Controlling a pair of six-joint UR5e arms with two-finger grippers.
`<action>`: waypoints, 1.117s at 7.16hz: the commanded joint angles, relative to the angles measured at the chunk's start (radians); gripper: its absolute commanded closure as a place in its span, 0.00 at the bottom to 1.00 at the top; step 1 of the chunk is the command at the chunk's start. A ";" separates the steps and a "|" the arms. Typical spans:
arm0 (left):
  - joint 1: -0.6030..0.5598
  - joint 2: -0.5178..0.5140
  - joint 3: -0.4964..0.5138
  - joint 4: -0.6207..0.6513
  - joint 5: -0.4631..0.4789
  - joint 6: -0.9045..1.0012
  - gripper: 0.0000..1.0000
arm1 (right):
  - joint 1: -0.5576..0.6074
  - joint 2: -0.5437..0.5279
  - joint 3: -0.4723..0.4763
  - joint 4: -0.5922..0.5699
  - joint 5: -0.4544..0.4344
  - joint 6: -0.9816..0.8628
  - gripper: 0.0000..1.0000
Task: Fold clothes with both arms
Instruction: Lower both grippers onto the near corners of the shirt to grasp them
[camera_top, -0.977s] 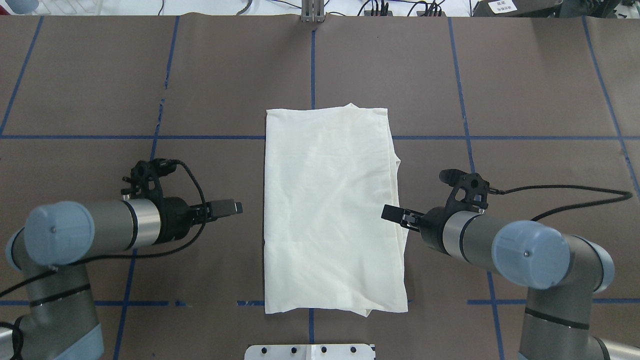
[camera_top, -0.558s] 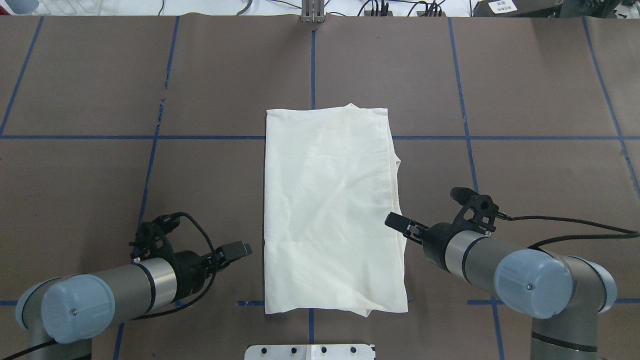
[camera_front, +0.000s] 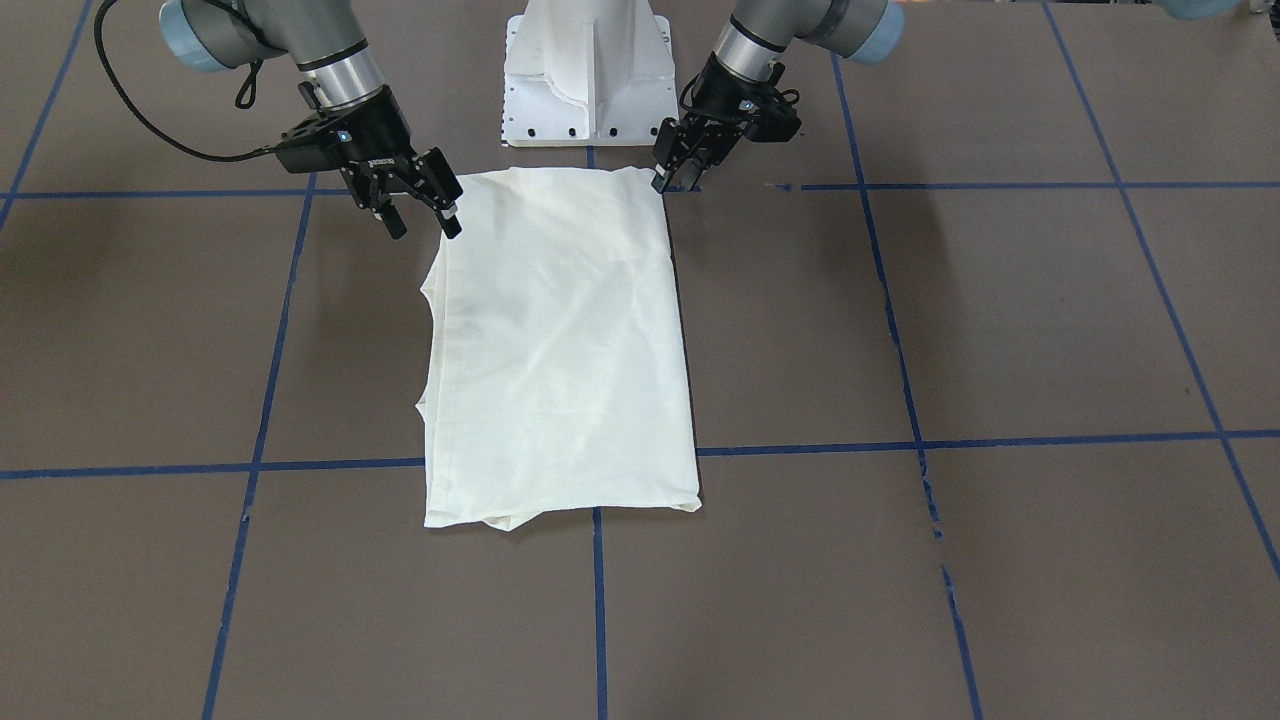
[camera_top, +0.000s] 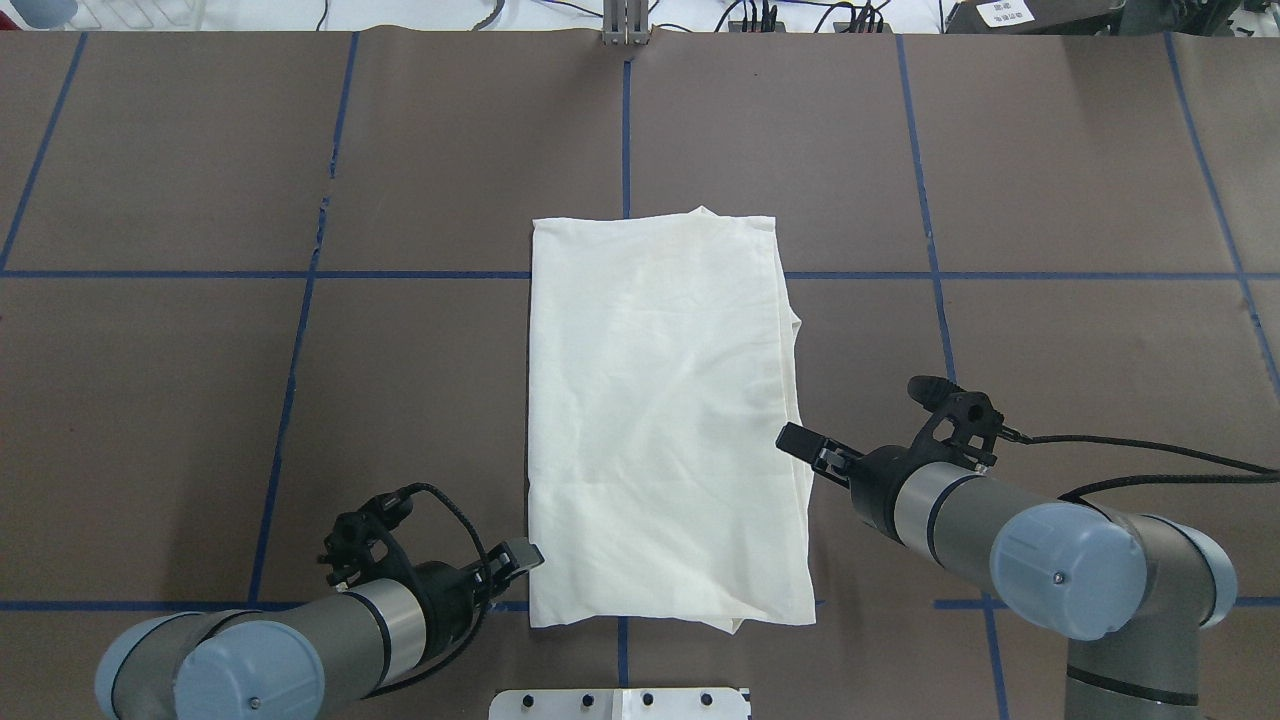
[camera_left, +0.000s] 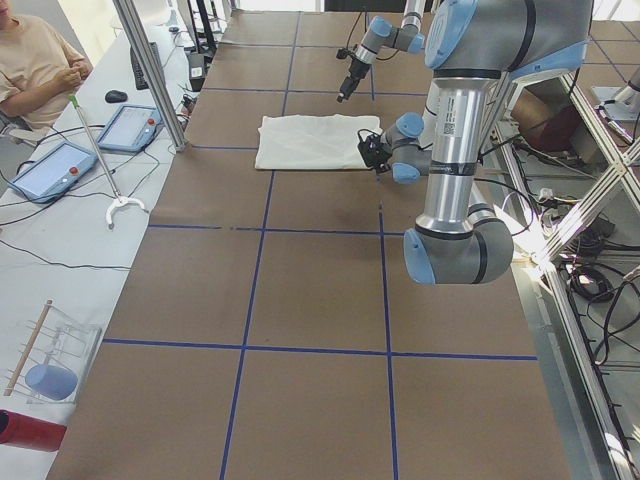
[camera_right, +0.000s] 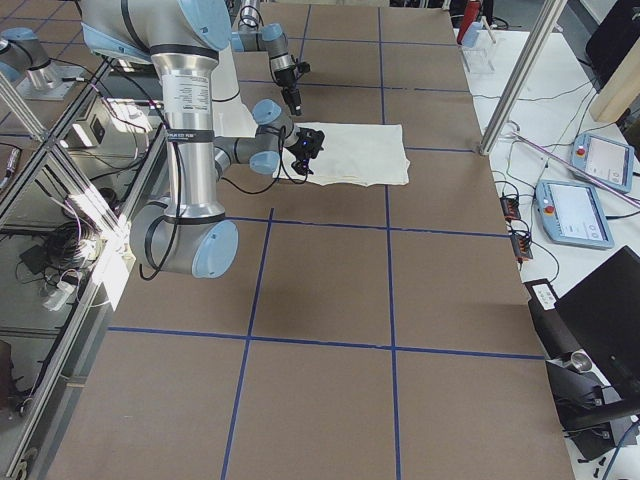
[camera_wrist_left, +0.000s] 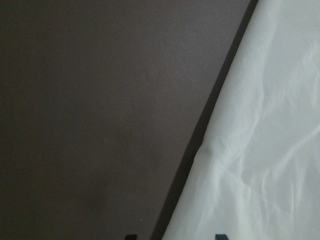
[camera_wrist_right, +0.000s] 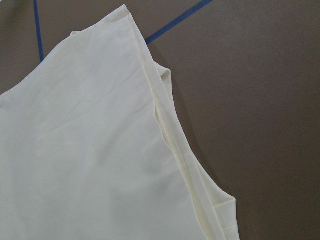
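The cream-white shirt (camera_top: 665, 420) lies folded into a tall rectangle at the table's middle, plain side up, its print hidden. It also shows in the front view (camera_front: 560, 340). My left gripper (camera_top: 527, 553) is open and empty, low at the shirt's near left corner; in the left wrist view the shirt's edge (camera_wrist_left: 210, 145) runs between its fingertips. In the front view my left gripper (camera_front: 677, 178) sits at that corner. My right gripper (camera_top: 797, 440) is open and empty, just over the shirt's right edge, where layered hems (camera_wrist_right: 172, 145) show. In the front view my right gripper (camera_front: 425, 222) hangs beside that edge.
The white pedestal base (camera_front: 590, 70) stands at the robot's side of the table, close behind the shirt. Blue tape lines (camera_top: 300, 330) grid the brown table. An operator (camera_left: 35, 60) sits with tablets (camera_left: 128, 125) beyond the far edge.
My left gripper has swung back toward the robot and in to the shirt's near left corner. My right gripper has shifted slightly toward the robot along the right edge. The shirt has not moved.
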 joint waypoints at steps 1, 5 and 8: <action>0.033 -0.019 0.020 0.031 0.002 0.012 0.35 | 0.000 -0.002 -0.003 0.000 -0.009 0.000 0.00; 0.035 -0.077 0.061 0.054 0.001 0.012 0.33 | 0.000 -0.003 -0.004 0.002 -0.013 0.000 0.00; 0.035 -0.078 0.068 0.054 0.001 0.012 0.33 | 0.000 -0.005 -0.004 0.000 -0.013 0.000 0.00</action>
